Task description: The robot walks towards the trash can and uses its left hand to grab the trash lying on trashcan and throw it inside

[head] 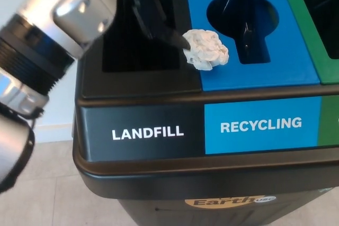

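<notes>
Beside the crumpled paper [205,49], left hand [164,11] fingers [172,36] reach for it.

The trash can [159,178] is black with a blue part [265,62] and a green part [331,125] (the words are white), the paper ball [206,49] is white, and the arm [58,19] is silver.

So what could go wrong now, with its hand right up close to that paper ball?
The crumpled paper sits across the seam between the black landfill lid and the blue recycling lid. The left hand is coming in at its left edge, so a push might roll it toward the recycling hole. A shallow grip could also let it slip.
</notes>
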`<state>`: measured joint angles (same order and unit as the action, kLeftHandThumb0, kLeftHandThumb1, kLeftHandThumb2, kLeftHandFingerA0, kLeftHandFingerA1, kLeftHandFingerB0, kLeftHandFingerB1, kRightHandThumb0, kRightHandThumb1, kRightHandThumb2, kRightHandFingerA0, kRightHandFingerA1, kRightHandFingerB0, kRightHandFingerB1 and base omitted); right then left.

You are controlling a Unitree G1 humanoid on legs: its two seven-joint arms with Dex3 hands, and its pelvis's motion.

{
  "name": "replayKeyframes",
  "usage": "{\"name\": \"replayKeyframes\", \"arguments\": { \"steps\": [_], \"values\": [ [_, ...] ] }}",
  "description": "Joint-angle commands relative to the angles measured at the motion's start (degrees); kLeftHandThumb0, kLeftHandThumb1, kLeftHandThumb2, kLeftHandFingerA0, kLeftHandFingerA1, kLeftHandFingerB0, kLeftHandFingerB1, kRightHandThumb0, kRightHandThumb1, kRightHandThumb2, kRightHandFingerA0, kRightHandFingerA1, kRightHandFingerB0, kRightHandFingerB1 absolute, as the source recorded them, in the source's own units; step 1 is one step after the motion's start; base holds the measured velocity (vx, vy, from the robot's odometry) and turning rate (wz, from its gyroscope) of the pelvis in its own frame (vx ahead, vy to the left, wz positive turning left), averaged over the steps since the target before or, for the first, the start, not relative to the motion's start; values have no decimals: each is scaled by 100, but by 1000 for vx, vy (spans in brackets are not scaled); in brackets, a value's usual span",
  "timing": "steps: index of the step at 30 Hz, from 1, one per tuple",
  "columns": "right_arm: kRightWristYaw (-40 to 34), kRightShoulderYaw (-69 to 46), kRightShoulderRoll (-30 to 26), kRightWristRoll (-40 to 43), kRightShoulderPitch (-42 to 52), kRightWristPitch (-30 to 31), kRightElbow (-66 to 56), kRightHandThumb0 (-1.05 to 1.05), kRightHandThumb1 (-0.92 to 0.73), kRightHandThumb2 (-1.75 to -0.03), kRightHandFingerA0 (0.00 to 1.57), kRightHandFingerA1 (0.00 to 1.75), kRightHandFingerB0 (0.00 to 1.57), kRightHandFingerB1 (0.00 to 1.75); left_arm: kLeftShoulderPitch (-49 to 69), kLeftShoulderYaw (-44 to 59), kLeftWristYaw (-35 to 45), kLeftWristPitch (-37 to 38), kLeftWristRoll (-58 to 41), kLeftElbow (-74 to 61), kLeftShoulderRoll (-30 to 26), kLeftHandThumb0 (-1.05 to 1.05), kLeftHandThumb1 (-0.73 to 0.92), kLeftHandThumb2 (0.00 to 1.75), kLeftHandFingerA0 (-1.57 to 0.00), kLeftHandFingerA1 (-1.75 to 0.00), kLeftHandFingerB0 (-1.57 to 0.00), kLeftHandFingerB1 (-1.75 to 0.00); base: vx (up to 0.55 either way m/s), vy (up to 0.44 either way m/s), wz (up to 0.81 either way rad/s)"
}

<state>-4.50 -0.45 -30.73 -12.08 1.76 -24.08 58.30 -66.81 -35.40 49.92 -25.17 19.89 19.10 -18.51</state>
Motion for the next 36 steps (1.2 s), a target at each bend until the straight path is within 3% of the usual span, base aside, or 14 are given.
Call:
{"name": "replayKeyframes", "arguments": {
  "steps": [1,4,8,9,10,16,17,20,21,24,25,29,30,36],
  "values": [
    [-144,75,12,-121,-1,-145,-12,-59,-57,-57,26,44,32,34,381,63,-201,-162,101,91,237,-85,45,56,-19,-57,0,-30,0,0,0],
    [-141,74,14,-110,41,-246,25,-59,-56,-57,27,45,33,34,635,-30,-633,-14,285,284,499,-65,34,85,-1,-43,0,-20,0,0,0],
    [-152,70,8,-121,60,-254,4,-59,-56,-57,25,47,33,34,701,-70,-987,144,531,386,582,-68,35,86,-1,-32,0,-16,0,0,0],
    [-167,83,-7,-153,50,-237,23,-61,-56,-57,26,45,33,33,705,-104,-1127,216,642,425,605,-94,42,70,0,-27,0,-20,0,0,0],
    [-169,85,-16,-163,36,-221,56,-59,-56,-56,26,45,34,33,698,-187,-1326,281,814,462,629,-88,49,95,0,-9,0,-1,0,0,0],
    [-176,69,1,-146,70,-287,40,-59,-57,-57,28,44,34,33,674,-569,-1936,460,1434,457,681,-90,51,95,0,-14,0,-1,0,0,0],
    [-204,91,-11,-180,83,-304,21,-61,-58,-58,28,46,34,33,676,-635,-1966,482,1509,453,678,-96,47,69,0,-19,0,-14,0,0,0],
    [-254,80,-2,-176,61,-323,32,-59,-55,-57,29,44,36,34,674,-903,-2043,603,1783,455,621,-85,49,91,0,-25,0,-5,0,0,0],
    [-255,70,7,-156,47,-344,67,-58,-56,-57,29,44,36,34,698,-1161,-2138,723,2076,427,521,-73,41,88,-3,-53,0,-17,0,0,0],
    [-267,56,-17,-145,81,-387,64,-57,-56,-56,29,45,37,34,746,-1572,-2359,945,2540,360,335,-83,44,85,-37,-69,-4,-9,0,0,0],
    [-255,46,-18,-128,104,-414,54,-55,-56,-56,30,45,37,34,856,-1616,-2649,1034,2613,320,298,-62,58,57,-88,-143,-22,-32,0,0,0],
    [-239,42,-20,-119,136,-454,28,-55,-56,-57,31,45,36,34,1113,-1626,-3194,1192,2706,200,220,-52,64,59,-85,-146,-27,-31,0,0,0],
    [-303,85,-31,-187,129,-472,31,-56,-55,-57,31,45,37,34,1163,-1602,-3378,1338,2689,214,204,-26,69,63,-81,-164,-42,-41,0,0,0],
    [-472,276,-76,-438,111,-444,-45,-56,-56,-56,30,45,37,35,1334,-1802,-3696,1697,2968,239,78,-32,54,58,-86,-167,-86,-77,0,0,0]
  ]
}}
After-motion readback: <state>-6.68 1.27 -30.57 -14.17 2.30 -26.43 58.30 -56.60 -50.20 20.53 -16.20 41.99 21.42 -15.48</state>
